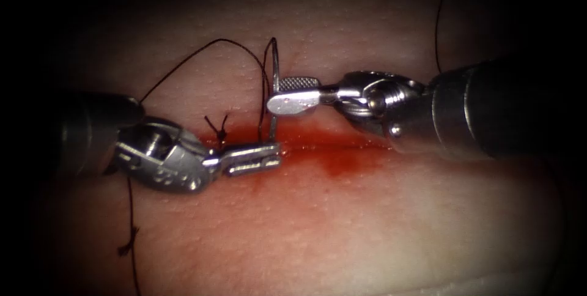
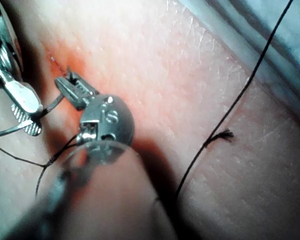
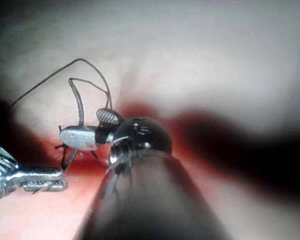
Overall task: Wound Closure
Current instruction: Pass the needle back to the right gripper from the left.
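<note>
The curved needle stands upright over the cut in the tissue. My left tool comes in from the left and is shut on the needle's lower end at the cut's edge; whether the tip sits in the tissue is hidden. My right tool comes from the right with its jaws open, one on each side of the needle's middle. Dark thread arcs from the needle's top leftward over the left tool. The needle and right tool also show in the right wrist view, the left tool in the left wrist view.
A tied knot with short cut ends sits on the cut just left of the needle. Red fluid spreads along and below the cut. A loose thread with a frayed end hangs at lower left; another strand rises at upper right.
</note>
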Controlling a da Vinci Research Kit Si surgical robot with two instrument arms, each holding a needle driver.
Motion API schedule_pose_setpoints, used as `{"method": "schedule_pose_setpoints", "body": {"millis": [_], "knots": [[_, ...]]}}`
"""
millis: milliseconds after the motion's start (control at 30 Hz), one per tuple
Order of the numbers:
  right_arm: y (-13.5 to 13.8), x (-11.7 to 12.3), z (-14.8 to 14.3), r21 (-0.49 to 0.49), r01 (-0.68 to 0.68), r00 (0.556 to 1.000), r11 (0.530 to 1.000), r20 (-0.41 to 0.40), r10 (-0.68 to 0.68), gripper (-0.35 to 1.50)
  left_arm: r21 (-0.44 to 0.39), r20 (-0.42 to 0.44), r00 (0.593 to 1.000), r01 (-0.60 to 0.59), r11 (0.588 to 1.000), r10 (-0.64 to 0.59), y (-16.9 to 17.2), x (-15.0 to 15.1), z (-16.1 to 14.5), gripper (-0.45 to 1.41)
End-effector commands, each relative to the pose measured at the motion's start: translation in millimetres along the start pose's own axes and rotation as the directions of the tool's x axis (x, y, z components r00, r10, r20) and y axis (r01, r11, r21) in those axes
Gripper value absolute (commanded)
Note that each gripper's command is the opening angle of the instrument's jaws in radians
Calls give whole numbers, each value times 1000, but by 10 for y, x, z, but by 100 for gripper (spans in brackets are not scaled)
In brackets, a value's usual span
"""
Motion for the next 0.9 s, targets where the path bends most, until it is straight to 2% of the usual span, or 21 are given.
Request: {"method": "schedule_pose_setpoints", "body": {"millis": [33, 333, 467, 533, 700, 767, 800, 833, 900], "knots": [[2, -1, 11, 6, 1, 1000, 1000, -3, -1, 122, 1, -3, 1000, -1, 1000, 1, 3, -5, 8, -45], [1, -2, 24, 8, -6, 1000, 1000, -7, 6, 118, 0, -4, 1000, -2, 1000, 2, 4, -2, 7, -45], [0, -3, 27, 14, -5, 1000, 1000, -4, 5, 101, 0, -7, 1000, -2, 1000, 2, 4, 0, 6, -45], [0, -4, 27, 15, -4, 1000, 1000, -4, 4, 78, 0, -7, 1000, -2, 1000, 2, 4, 1, 7, -45], [1, -5, 27, 16, -3, 1000, 1000, -3, 3, 71, 0, -7, 1000, -2, 1000, 2, 4, 1, 7, -45], [1, -5, 27, 16, -3, 1000, 1000, -3, 3, 36, 0, -7, 1000, -2, 1000, 2, 4, 1, 7, -45], [1, -4, 27, 16, -4, 1000, 1000, -3, 4, -26, -1, -10, 1000, -2, 1000, 2, 4, 1, 7, -45], [1, -3, 27, 19, -16, 1000, 1000, -7, 16, -35, -1, -9, 1000, -2, 1000, 2, 5, 2, 7, -45], [2, 0, 27, 41, -34, 999, 999, -32, 36, -35, 0, -9, 1000, -3, 1000, 3, 6, 3, 8, -45]]}}
